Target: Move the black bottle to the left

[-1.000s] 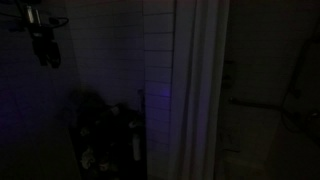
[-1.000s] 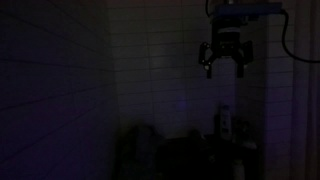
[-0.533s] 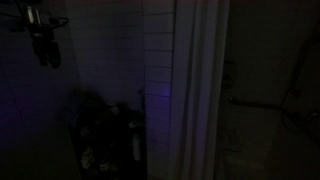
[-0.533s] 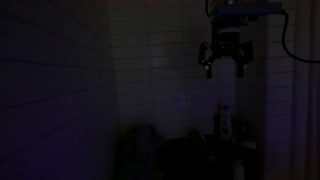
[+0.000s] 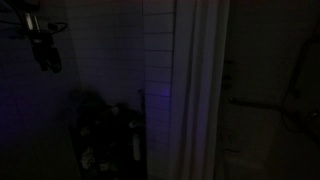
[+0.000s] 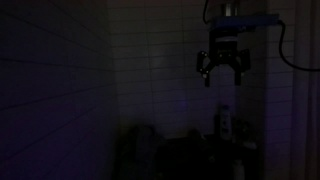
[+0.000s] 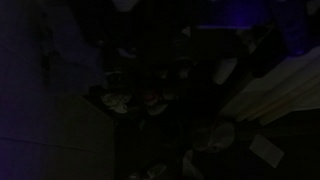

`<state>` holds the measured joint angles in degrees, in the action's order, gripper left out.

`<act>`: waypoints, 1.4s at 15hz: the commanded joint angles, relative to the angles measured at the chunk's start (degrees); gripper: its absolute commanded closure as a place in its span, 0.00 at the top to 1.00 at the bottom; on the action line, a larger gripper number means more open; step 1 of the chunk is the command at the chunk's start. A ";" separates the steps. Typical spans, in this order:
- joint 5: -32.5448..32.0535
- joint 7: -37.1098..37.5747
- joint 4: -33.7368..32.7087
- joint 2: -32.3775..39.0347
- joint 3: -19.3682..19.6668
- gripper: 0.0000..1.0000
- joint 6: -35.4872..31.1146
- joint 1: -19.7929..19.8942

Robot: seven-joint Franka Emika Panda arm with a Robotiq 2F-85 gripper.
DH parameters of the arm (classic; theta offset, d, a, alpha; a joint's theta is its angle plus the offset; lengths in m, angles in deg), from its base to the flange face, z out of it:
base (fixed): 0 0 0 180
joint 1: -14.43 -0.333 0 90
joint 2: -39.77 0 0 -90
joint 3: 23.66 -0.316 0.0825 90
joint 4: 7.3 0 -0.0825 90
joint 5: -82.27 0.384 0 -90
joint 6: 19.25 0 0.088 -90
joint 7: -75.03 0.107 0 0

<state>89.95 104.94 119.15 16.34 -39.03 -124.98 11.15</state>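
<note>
The scene is very dark. My gripper hangs high above a cluster of bottles in both exterior views [image 5: 47, 58] [image 6: 222, 76]. Its fingers are spread apart and hold nothing. The bottles stand in a dark rack [image 5: 100, 140] [image 6: 190, 152] against the tiled wall. One pale bottle [image 6: 224, 120] stands out. I cannot tell which of the dark shapes is the black bottle. The wrist view looks down on several dim bottle tops [image 7: 150, 100], and my fingers do not show there.
A tiled wall [image 6: 150, 60] stands behind the rack. A pale shower curtain hangs beside the rack. A pale slanted edge [image 7: 270, 95] shows in the wrist view.
My gripper has come down a little towards the bottles. Nothing else has moved.
</note>
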 commanded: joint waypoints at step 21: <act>-7.71 6.52 7.88 14.33 7.88 1.00 -18.74 4.73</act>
<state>84.50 107.52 127.93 27.39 -31.44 -140.93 15.38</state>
